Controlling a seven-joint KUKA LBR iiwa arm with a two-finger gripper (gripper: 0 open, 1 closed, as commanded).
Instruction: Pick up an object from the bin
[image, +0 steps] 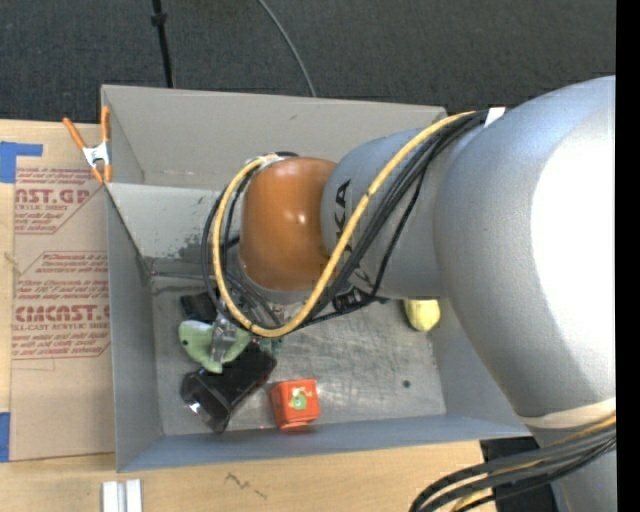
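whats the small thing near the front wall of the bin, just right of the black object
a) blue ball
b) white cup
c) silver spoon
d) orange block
d: an orange block with a green mark on its face sits just right of the black object, close to the front wall of the bin.

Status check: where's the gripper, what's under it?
Gripper low at view-left end of bin, over pale green piece. Black flat item and orange block close by. Yellow thing apart, view-right.
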